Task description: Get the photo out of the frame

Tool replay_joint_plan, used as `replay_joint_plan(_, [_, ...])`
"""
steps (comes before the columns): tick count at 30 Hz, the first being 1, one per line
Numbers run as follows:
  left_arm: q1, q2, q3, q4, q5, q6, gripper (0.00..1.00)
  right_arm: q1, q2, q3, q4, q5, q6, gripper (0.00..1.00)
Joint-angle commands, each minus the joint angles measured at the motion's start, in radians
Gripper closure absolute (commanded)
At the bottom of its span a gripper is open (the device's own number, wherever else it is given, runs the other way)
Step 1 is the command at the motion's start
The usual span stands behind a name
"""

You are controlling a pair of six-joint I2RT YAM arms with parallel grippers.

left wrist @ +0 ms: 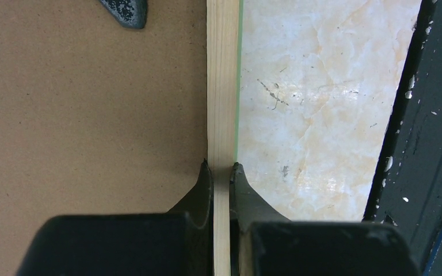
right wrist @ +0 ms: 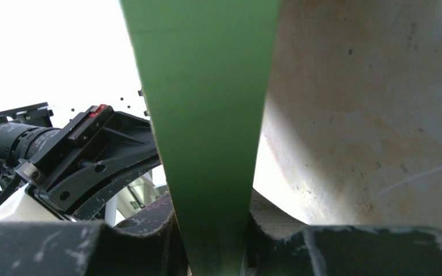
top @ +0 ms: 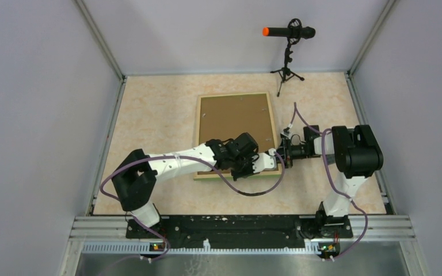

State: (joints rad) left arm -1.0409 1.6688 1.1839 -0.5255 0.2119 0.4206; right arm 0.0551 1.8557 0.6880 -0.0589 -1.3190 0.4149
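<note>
One frame lies back-up near the middle of the worktop, brown fibreboard facing me, light wood edge round it and a sliver of green front showing along the near edge. I can't see the photo from any view; only the frame's back and border show. Whether the near edge is off the worktop I can't tell.

A mic on a small tripod stands at the far edge, well apart from the frame. A dark tab sits on the fibreboard. The left arm lies across the frame's near edge and hides that part, its purple cable looping in front.

The left tool is near the middle of the near edge, jaws pinched together on the wood edge, one finger on the fibreboard side, one on the worktop side. The right tool comes in from the right at the near right corner, fingers pressed on both sides of the green border.
</note>
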Motion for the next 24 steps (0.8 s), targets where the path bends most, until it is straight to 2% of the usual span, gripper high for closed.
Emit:
replay_joint_plan(1, [-0.002,-0.057,-0.003,0.068,0.034,-0.012,1.0,0.003,0.003,0.018,0.046,-0.059,0.02,0.78])
replay_joint_plan(4, [-0.002,-0.057,-0.004,0.064,0.033,-0.026,0.99,0.003,-0.01,0.025,0.039,-0.06,0.021,0.83])
replay_joint_plan(5, [0.001,-0.059,-0.003,0.059,0.035,-0.033,0.95,0.003,-0.021,0.031,0.029,-0.056,0.017,0.84])
replay_joint_plan(7, [0.02,-0.07,0.004,0.041,0.054,-0.047,0.78,0.003,-0.059,0.041,-0.016,-0.038,-0.013,0.86])
replay_joint_plan(10, [0.084,-0.101,0.034,-0.006,0.116,-0.069,0.46,0.002,-0.149,0.06,-0.065,-0.006,-0.032,0.88])
replay_joint_plan(12, [0.138,-0.126,0.073,-0.047,0.17,-0.079,0.32,0.002,-0.202,0.08,-0.111,0.022,-0.054,0.89])
replay_joint_plan(14, [0.193,-0.154,0.105,-0.088,0.217,-0.089,0.25,0.002,-0.242,0.107,-0.182,0.06,-0.1,0.92])
replay_joint_plan(17, [0.286,-0.2,0.136,-0.116,0.258,-0.113,0.21,0.002,-0.285,0.167,-0.312,0.131,-0.193,1.0])
replay_joint_plan(24, [0.484,-0.316,0.194,-0.121,0.265,-0.177,0.07,0.005,-0.314,0.455,-0.669,0.344,-0.405,1.0])
